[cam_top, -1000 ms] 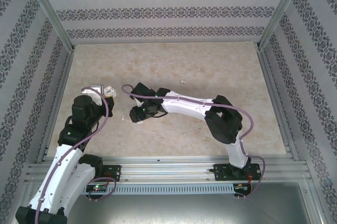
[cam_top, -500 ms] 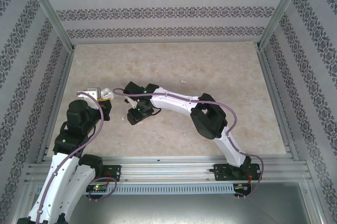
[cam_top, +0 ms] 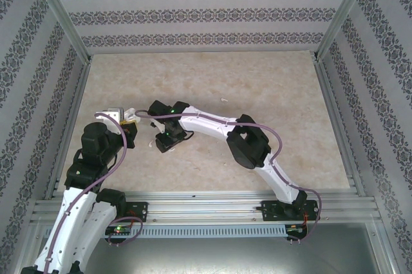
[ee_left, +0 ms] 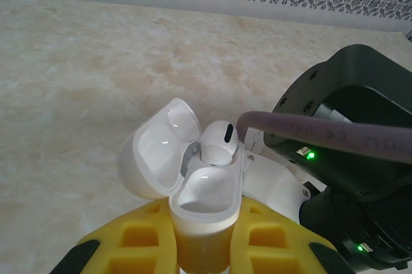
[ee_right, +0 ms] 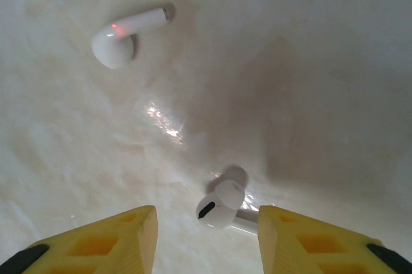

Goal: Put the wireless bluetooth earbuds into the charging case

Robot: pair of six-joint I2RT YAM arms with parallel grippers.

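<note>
A: What does your left gripper (ee_left: 203,243) hold?
B: It is clenched on the open charging case (ee_left: 205,200), lid (ee_left: 154,158) swung aside. The first earbud (ee_left: 217,142) sits inside, bud upward.
A: And your right gripper (ee_right: 206,235)?
B: Released, fingers apart over the worktop (ee_right: 322,62). The second earbud (ee_right: 219,204) lies between them, the third earbud (ee_right: 122,36) farther away.
A: Room to move?
B: In the top view your grippers are close together at the left; broad worktop lies behind them and rightward, up to the metal rail (cam_top: 338,123).

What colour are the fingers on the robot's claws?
Yellow, turning black toward the base. The right wrist view shows the fingers best.
</note>
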